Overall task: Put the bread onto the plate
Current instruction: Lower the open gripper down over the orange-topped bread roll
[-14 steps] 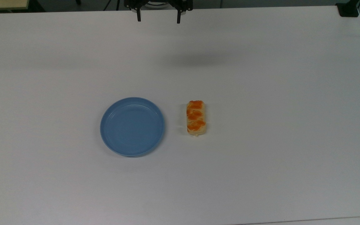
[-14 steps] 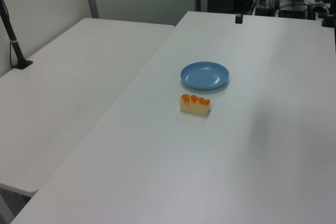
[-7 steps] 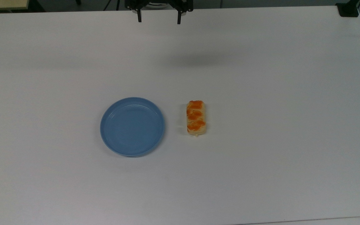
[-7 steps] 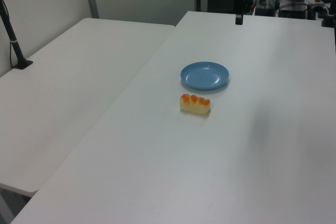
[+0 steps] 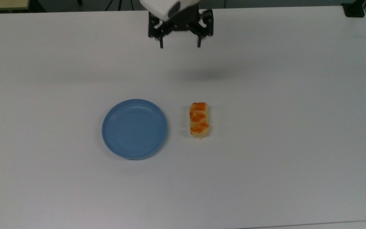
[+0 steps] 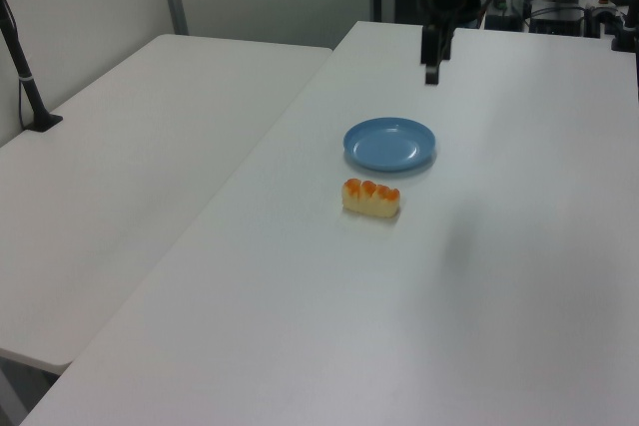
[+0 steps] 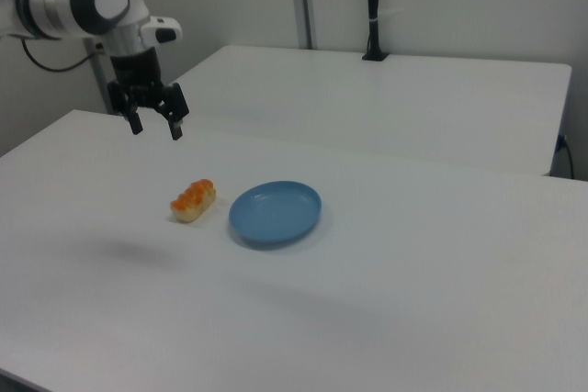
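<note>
Gripper (image 5: 179,46) fingers spread, empty, above table (image 5: 297,127), well apart from bread | bread (image 5: 199,120) flat on table just beside plate (image 5: 134,128), on the top view's right, not touching

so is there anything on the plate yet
No. The plate shows a bare blue inside in all three views. The bread lies on the table beside it, apart from its rim. What is under the plate is covered.

Even, bright overhead light. Tabletop (image 5: 265,95) shows a soft diffuse shadow below the tool (image 5: 179,46); arm housing motion-blurred; no harsh glare.
</note>
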